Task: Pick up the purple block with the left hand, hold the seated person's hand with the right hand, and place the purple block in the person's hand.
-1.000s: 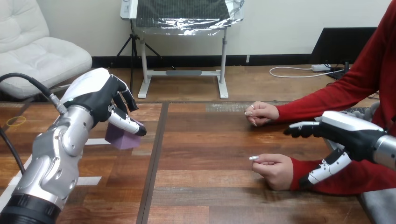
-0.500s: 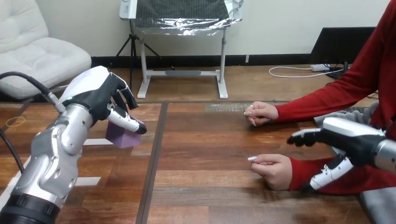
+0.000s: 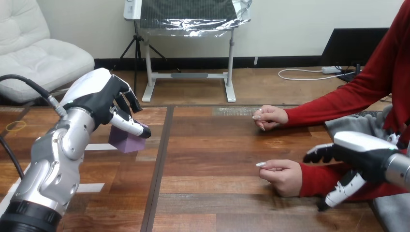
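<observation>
The robot's black-and-white left hand [image 3: 99, 99] was held with its fingers nearly closed just over the small purple cube-shaped block [image 3: 124, 141], which was seen resting on the dark wooden plank table [image 3: 212, 159] left of centre (whether the thumb touched it could not be told). The right hand [image 3: 362, 150] was kept open, fingers and thumb apart, over the red sleeve [image 3: 316, 175] behind the person's nearer hand [image 3: 283, 176], without being curled round it. The person's farther hand [image 3: 270, 117] was laid on the table, well apart.
</observation>
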Robot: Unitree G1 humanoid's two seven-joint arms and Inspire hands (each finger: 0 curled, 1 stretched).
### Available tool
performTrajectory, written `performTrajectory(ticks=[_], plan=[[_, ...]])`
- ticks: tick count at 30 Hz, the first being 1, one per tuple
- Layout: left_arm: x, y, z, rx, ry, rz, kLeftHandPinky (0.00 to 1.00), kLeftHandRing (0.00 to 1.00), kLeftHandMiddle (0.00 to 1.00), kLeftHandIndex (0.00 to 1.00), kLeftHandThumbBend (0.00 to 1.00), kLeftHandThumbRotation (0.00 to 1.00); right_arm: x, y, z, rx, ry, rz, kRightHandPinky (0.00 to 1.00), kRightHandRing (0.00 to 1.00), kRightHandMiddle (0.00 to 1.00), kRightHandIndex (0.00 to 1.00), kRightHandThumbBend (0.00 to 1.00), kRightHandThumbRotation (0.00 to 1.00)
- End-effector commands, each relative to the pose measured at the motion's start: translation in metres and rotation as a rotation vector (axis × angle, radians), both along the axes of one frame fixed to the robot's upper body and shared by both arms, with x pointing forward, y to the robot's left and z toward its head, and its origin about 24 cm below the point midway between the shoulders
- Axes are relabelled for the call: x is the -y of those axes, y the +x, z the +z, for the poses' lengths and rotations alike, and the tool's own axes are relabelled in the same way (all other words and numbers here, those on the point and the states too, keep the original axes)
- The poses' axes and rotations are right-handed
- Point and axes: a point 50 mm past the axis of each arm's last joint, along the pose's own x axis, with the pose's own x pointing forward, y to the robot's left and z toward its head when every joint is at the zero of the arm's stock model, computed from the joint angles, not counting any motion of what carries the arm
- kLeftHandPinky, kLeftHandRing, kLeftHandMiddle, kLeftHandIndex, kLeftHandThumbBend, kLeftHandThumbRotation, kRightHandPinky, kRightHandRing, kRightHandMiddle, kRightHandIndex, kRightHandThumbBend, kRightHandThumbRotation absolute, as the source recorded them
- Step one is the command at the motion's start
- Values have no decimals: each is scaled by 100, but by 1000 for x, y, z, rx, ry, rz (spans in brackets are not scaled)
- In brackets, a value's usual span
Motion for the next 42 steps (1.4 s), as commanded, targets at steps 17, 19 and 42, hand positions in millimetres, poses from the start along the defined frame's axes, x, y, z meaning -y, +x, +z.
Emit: performTrajectory(ticks=[17, 19, 42], plan=[[0, 4, 29, 109, -4, -13, 31, 37, 43, 43, 83, 0, -19, 20, -5, 76, -97, 13, 68, 81, 81, 80, 100, 22], [0, 3, 30, 109, -7, -14, 30, 37, 43, 43, 83, 0, -20, 21, -7, 63, -109, 12, 67, 80, 80, 79, 100, 21], [1, 2, 32, 120, -19, -23, 31, 37, 43, 43, 82, 0, -28, 21, -20, 65, -143, 34, 49, 58, 64, 65, 96, 18]])
